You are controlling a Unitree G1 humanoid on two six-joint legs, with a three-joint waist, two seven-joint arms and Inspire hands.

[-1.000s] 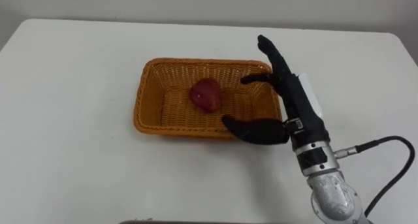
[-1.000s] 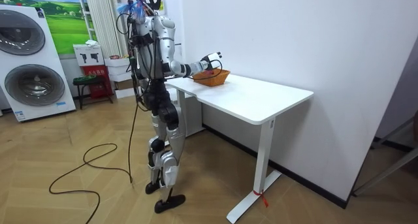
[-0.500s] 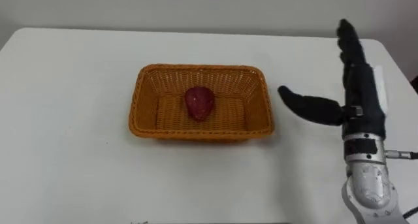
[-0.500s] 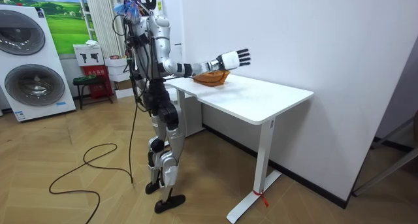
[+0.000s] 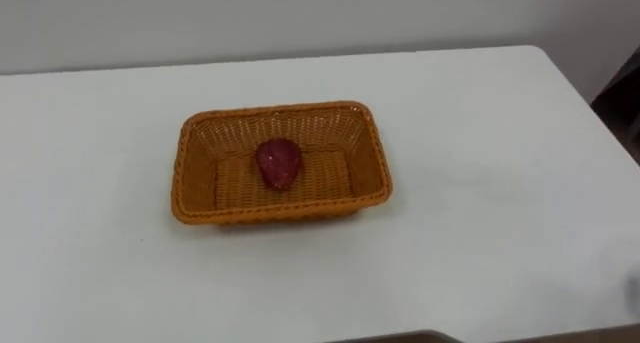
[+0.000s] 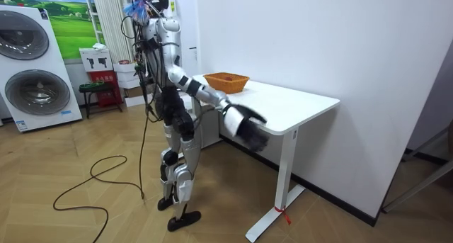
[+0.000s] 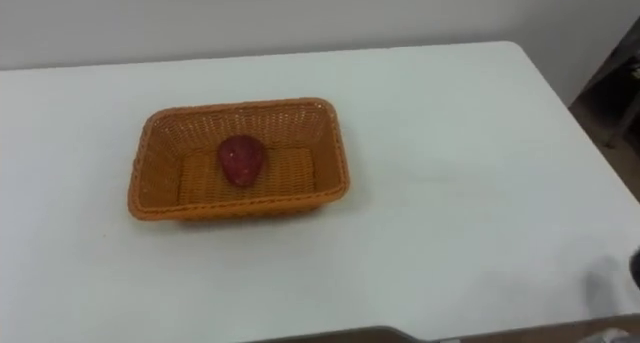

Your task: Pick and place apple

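A dark red apple point(image 5: 278, 164) lies inside an orange wicker basket point(image 5: 281, 210), a little left of its middle. The basket stands on the white table point(image 5: 480, 183), toward its far side. In the room view my right hand point(image 6: 244, 126) is beside the table's near edge, a little higher than the tabletop and well away from the basket point(image 6: 226, 81). It looks open and holds nothing, though it is smeared by motion. I stand upright at the table's end on the room view's left.
White tabletop spreads wide to the right of and in front of the basket. A wall runs behind the table. In the room view a washing machine point(image 6: 35, 73) and a red box point(image 6: 103, 80) stand behind me on the wooden floor.
My right hand left the basket's right side, swung out to the right and dropped a little. The apple stayed in the basket. The eye view has shifted.
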